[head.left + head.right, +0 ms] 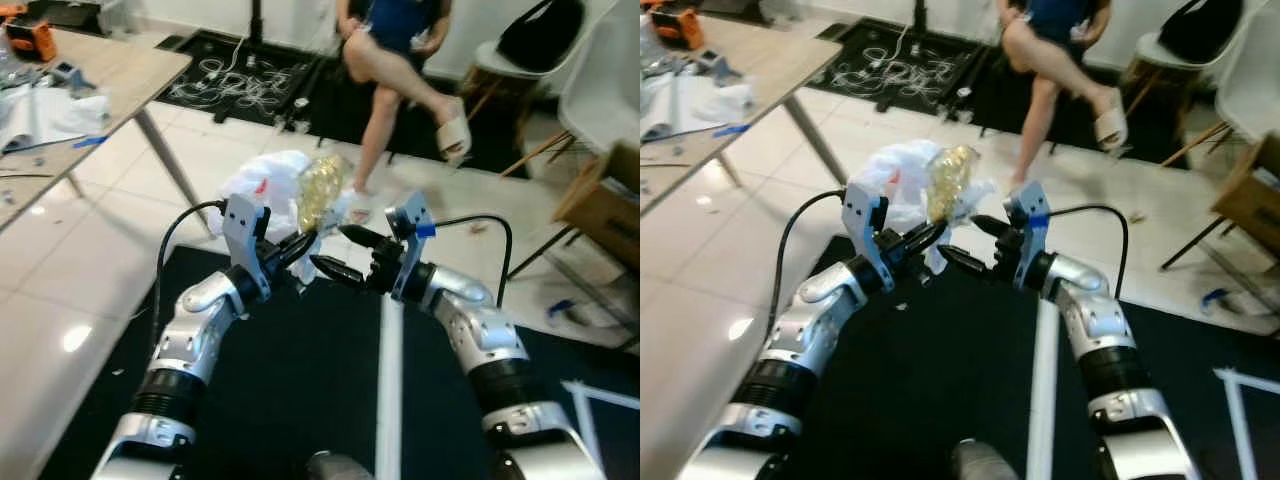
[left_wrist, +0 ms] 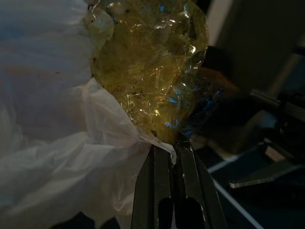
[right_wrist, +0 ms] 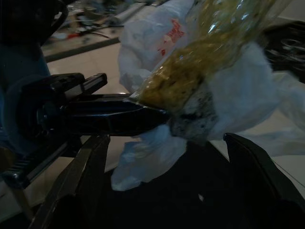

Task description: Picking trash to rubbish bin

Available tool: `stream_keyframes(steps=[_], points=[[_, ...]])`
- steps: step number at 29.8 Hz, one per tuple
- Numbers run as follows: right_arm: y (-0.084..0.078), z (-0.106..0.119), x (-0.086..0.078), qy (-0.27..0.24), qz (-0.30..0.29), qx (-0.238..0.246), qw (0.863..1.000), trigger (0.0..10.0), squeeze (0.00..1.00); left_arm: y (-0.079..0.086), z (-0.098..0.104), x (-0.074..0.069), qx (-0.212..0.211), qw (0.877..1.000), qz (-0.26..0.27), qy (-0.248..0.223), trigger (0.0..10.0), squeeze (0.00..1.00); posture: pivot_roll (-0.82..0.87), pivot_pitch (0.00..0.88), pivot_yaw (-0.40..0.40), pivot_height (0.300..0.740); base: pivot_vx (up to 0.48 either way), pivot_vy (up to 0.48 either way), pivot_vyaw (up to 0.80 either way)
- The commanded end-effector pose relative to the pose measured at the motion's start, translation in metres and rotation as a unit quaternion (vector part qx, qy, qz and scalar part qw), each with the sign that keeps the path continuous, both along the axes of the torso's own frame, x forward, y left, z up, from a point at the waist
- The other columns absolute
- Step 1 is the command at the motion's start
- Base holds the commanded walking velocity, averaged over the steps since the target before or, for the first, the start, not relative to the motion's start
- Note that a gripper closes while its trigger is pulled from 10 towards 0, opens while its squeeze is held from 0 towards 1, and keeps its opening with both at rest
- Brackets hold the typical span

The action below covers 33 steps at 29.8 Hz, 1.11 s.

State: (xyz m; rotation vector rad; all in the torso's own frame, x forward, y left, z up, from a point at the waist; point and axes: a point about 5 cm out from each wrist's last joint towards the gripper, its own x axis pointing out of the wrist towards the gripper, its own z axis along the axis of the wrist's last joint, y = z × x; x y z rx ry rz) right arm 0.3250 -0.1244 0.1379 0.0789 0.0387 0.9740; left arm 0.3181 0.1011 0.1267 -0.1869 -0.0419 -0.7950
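Observation:
A crumpled yellow clear plastic wrapper (image 1: 320, 190) is held up in front of me, over the far edge of a black mat. My left gripper (image 1: 303, 243) is shut on its lower end, the wrapper (image 2: 152, 62) pinched between the black fingers (image 2: 183, 167). A white plastic bag (image 1: 265, 185) bunches up behind and beside the wrapper, touching it. My right gripper (image 1: 342, 253) stands open just to the right of the wrapper, its two fingers spread and pointing at the left gripper. In the right wrist view the wrapper (image 3: 205, 52) and bag (image 3: 152, 38) hang beyond its fingertips (image 3: 83, 181).
A black mat (image 1: 300, 380) with a white strip (image 1: 390, 390) lies under my arms. A table (image 1: 100, 90) with clutter stands at left. A seated person's legs (image 1: 400, 90) are ahead, chairs (image 1: 590, 80) and a cardboard box (image 1: 605, 200) at right, cables (image 1: 240, 80) on the floor.

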Motion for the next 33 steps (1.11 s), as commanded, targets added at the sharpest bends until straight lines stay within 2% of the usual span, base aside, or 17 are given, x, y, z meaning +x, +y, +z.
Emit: stream_keyframes(steps=[1, 33], points=[[-0.0018, -0.0021, -0.0012, 0.007, -0.003, 0.0, 1.0, 10.0, 0.0, 0.0003, -0.0021, -0.0007, 0.002, 1.0, -0.002, 0.003, 10.0, 0.0, -0.05, 0.0, -0.058, 0.74, 0.0, 0.0, -0.8], [-0.0021, -0.0028, -0.0015, 0.009, -0.002, -0.002, 1.0, 10.0, 0.0, 0.0001, -0.0029, -0.0001, 0.0, 1.0, -0.002, 0.002, 10.0, 0.0, -0.04, 0.0, -0.061, 0.74, 0.0, 0.0, -0.8]])
